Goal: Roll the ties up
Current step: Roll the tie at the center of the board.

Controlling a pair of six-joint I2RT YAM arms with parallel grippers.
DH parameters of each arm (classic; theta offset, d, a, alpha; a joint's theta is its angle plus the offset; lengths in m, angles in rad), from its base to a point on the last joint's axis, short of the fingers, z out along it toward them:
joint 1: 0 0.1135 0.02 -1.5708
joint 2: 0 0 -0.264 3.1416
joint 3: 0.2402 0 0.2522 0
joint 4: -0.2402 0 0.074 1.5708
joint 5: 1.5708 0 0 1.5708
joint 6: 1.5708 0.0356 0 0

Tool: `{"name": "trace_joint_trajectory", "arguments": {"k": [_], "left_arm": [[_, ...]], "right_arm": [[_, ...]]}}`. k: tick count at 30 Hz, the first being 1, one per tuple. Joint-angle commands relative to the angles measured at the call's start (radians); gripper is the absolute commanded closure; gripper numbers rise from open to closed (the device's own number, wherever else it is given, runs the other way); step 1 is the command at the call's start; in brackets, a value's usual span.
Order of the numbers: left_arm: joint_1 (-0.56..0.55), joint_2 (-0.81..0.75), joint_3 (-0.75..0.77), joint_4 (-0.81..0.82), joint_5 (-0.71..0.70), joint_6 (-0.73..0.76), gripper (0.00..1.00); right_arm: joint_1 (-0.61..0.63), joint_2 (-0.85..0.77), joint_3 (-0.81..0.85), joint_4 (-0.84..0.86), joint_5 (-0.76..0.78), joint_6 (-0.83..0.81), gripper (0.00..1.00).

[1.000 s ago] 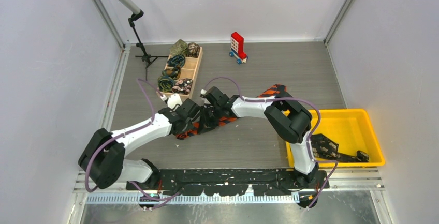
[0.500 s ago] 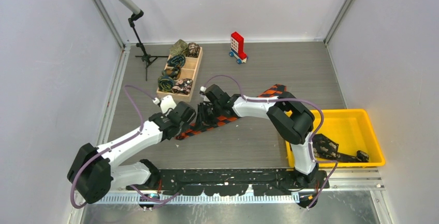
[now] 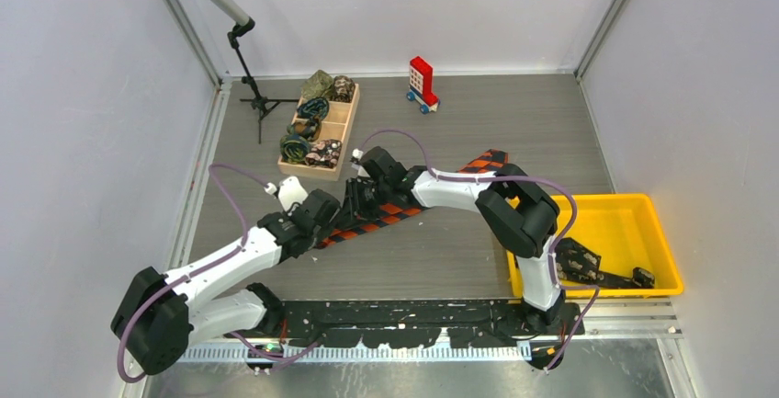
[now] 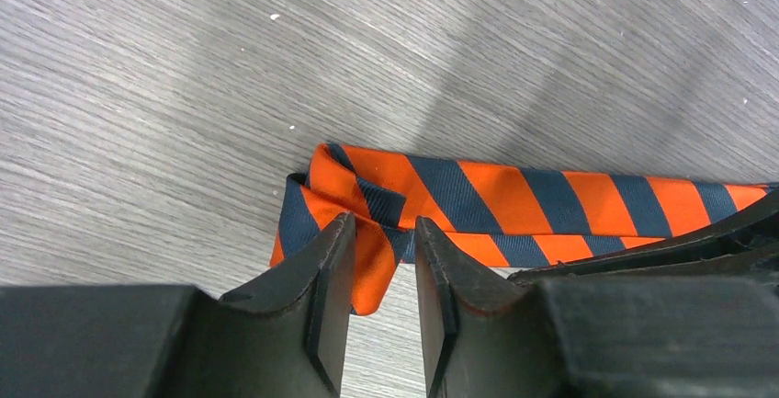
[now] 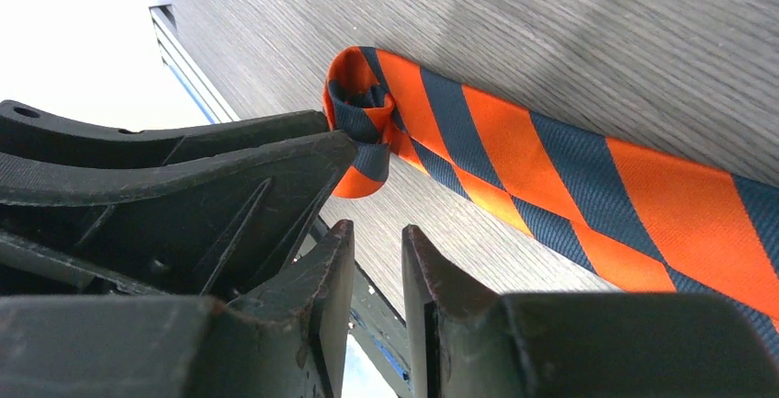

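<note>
Where the top view looks down, the orange-and-dark tie [image 3: 372, 225] lies slantwise on the surface [image 3: 459, 251], from near-left tip to far-right end. Left fingers [image 3: 329, 221] and right fingers [image 3: 356, 207] crowd that near-left tip.

Left wrist: left fingers stand narrowly apart astride the curled tip [image 4: 342, 198]. Pinching or only straddling, cannot tell.

Right wrist: right fingers parted a little, empty, just beside the curl.

Risk, as I judge it: the curl is small and loose. An off-centre squeeze or a weak hold could let it spring flat or start the roll skewed.
</note>
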Motion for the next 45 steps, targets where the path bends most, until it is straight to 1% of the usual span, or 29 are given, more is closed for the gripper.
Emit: {"name": "trace_joint_trajectory", "arguments": {"k": [1,4,11,16,19,20,22,30,34,38,45], "left_arm": [[-0.003,-0.018,0.027,0.03,-0.052,-0.011,0.65],[-0.004,-0.044,0.053,-0.008,-0.069,0.01,0.59],[-0.003,-0.14,0.069,-0.092,-0.108,0.062,0.52],[-0.003,-0.219,0.077,-0.183,-0.156,0.082,0.51],[-0.003,-0.27,0.079,-0.232,-0.178,0.105,0.51],[-0.002,-0.284,0.083,-0.248,-0.186,0.112,0.51],[-0.002,-0.306,0.092,-0.288,-0.202,0.127,0.51],[-0.003,-0.395,0.135,-0.431,-0.268,0.134,0.51],[-0.002,-0.43,0.145,-0.473,-0.293,0.135,0.51],[-0.002,-0.457,0.138,-0.493,-0.303,0.135,0.51],[-0.002,-0.483,0.124,-0.496,-0.303,0.133,0.52]], "right_arm": [[0.007,-0.054,0.04,0.001,0.015,0.007,0.68],[0.017,-0.063,0.048,-0.031,0.055,0.016,0.63],[0.062,-0.061,0.063,-0.056,0.147,0.106,0.53],[0.095,-0.051,0.106,-0.078,0.198,0.137,0.45],[0.115,-0.044,0.143,-0.113,0.237,0.139,0.42],[0.122,-0.04,0.161,-0.132,0.255,0.139,0.39],[0.132,-0.027,0.191,-0.172,0.286,0.135,0.38],[0.168,0.051,0.301,-0.291,0.36,0.114,0.38],[0.185,0.094,0.353,-0.338,0.378,0.098,0.41],[0.197,0.127,0.392,-0.377,0.394,0.081,0.45],[0.208,0.171,0.44,-0.409,0.397,0.064,0.48]]}}
